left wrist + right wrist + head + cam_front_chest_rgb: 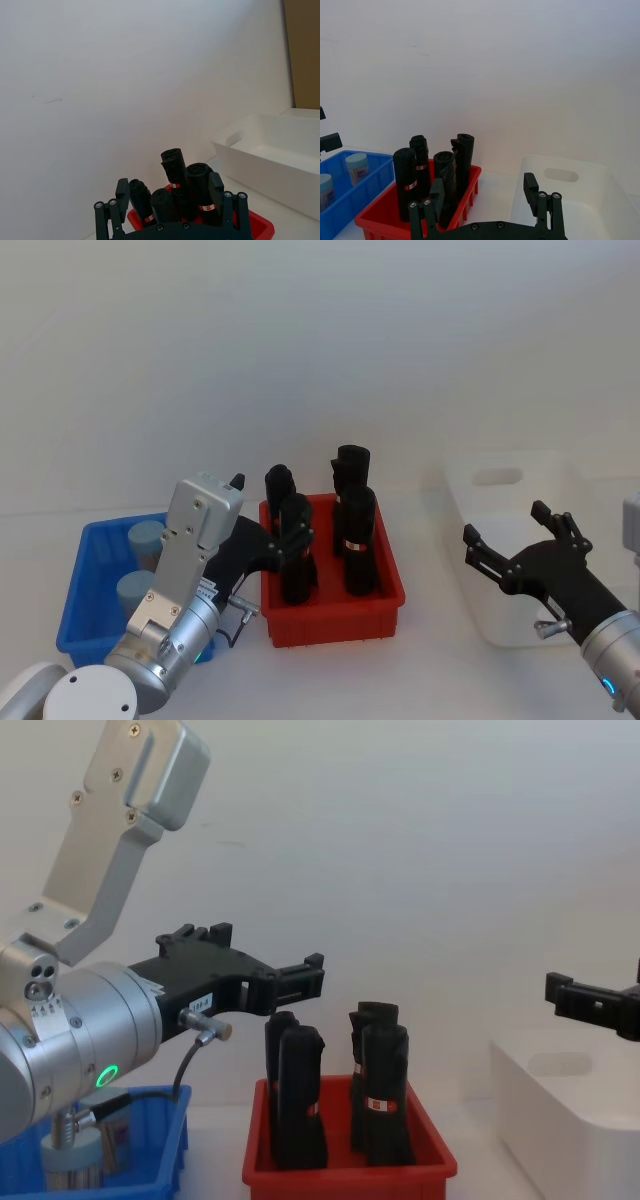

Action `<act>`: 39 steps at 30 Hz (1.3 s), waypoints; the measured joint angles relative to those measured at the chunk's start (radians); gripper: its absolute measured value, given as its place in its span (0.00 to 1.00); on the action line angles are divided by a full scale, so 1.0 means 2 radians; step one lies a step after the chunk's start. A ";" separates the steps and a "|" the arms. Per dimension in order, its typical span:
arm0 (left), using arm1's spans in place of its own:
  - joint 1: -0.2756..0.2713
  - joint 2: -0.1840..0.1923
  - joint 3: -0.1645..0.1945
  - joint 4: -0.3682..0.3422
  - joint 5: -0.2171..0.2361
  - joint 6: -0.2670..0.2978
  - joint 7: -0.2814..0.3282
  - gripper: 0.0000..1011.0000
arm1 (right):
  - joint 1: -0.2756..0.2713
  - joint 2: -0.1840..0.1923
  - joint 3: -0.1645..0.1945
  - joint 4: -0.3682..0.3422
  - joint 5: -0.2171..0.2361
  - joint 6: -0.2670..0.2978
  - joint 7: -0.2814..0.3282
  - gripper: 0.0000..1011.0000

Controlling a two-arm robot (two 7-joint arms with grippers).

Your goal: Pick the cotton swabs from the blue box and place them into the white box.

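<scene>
Left tool (265, 515) hangs released, its fingers spread with nothing between them, above the place where the blue box (78, 590) meets the red bin (330, 625). I see the cotton swabs (147, 538) as two small round tubs standing upright inside the blue box, one behind the other, apart from each other. Each has a flat, pale grey-blue lid. From the right wrist camera their clear walls show a tan fill. My right tool (508, 525) is also released and empty, and hovers over the near left part of the white box (490, 620). On the desk (430, 660) the red bin sits between the two boxes and holds black rolled bundles (355, 540) with red labels, all upright.
</scene>
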 joint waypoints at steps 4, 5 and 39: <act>0.000 0.000 0.000 0.000 0.000 0.001 0.000 0.99 | 0.000 0.000 0.000 0.000 0.000 0.000 0.000 0.99; 0.000 0.000 0.000 0.000 0.000 0.001 0.000 0.99 | 0.000 0.000 0.000 0.000 0.000 0.000 0.000 0.99; -0.028 -0.006 -0.043 0.035 -0.064 0.140 0.054 0.99 | 0.000 0.000 0.000 0.000 0.000 0.000 0.000 0.99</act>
